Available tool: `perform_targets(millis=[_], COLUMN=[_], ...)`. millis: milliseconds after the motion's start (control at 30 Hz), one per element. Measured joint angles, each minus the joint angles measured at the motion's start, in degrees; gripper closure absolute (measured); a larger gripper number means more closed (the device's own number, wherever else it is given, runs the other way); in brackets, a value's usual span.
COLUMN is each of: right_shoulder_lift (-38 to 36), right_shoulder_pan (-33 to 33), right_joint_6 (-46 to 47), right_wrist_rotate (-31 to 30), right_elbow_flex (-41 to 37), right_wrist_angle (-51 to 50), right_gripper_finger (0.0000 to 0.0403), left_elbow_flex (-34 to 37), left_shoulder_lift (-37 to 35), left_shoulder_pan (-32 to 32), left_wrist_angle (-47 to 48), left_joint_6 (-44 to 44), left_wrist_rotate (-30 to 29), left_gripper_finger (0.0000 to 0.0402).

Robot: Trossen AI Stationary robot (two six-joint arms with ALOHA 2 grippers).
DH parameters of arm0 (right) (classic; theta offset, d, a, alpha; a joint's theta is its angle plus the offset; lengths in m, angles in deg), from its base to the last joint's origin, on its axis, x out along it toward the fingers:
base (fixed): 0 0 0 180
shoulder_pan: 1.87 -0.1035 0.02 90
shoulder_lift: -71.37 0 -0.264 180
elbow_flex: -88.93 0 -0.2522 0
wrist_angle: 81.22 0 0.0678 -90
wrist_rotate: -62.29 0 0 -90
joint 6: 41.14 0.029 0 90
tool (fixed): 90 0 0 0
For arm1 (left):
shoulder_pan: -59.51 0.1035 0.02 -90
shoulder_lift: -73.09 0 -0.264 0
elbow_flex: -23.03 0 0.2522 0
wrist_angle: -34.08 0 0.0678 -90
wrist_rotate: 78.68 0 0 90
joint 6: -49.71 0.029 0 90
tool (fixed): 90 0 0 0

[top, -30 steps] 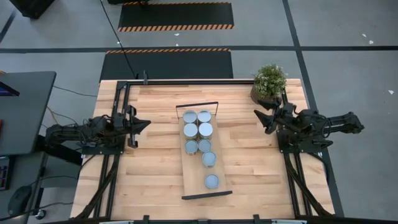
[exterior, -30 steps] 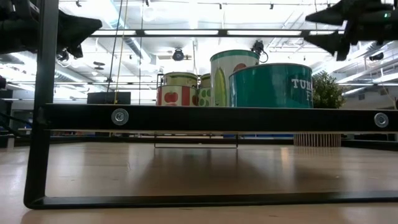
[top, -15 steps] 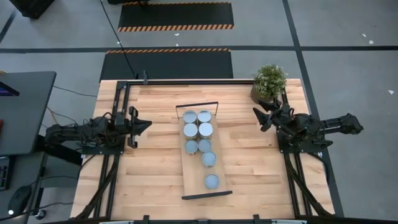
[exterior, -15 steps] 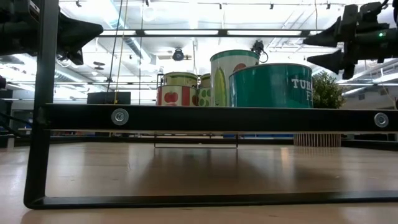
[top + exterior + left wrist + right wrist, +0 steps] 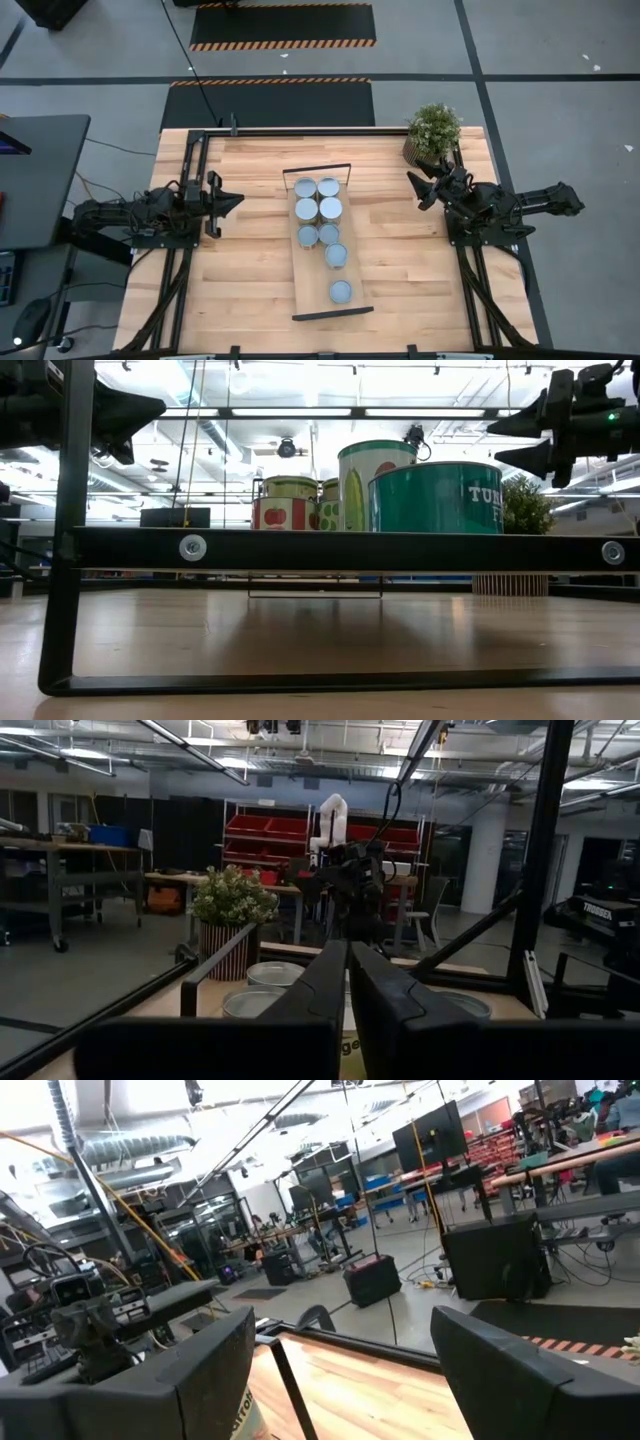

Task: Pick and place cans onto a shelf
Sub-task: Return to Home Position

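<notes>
Several cans (image 5: pixel 330 209) with silvery tops stand upright on the long light-wood shelf (image 5: pixel 318 290) at the table's middle. In the low view they show as a teal can (image 5: pixel 435 500) and others behind the shelf's black frame bar (image 5: pixel 340 548). My left gripper (image 5: pixel 237 200) hovers left of the shelf, shut and empty; its wrist view (image 5: pixel 349 982) looks across at can tops (image 5: pixel 275 972). My right gripper (image 5: pixel 413 188) hovers right of the shelf, open and empty (image 5: pixel 345 1325).
A potted green plant (image 5: pixel 433 130) stands at the table's far right corner, just behind my right gripper. A black frame rail (image 5: pixel 300 129) runs along the table's far edge. Bare wood lies on both sides of the shelf and near the front edge.
My right gripper has dropped a little and swung slightly toward the table's far edge, staying open. The cans and the shelf have not moved.
</notes>
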Motion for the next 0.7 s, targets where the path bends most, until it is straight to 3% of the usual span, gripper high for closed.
perform_targets(millis=[700], right_shoulder_lift=[0.00], right_shoulder_pan=[0.00], right_joint_6=[0.00], right_wrist_rotate=[0.07], right_elbow_flex=[0.00], right_wrist_angle=[0.02], right_gripper_finger=[0.0094], left_elbow_flex=[0.02], left_shoulder_lift=[0.00], left_shoulder_pan=[0.00], left_wrist_angle=[-0.02], left_joint_6=[0.04], left_wrist_rotate=[0.00], left_gripper_finger=[0.0373])
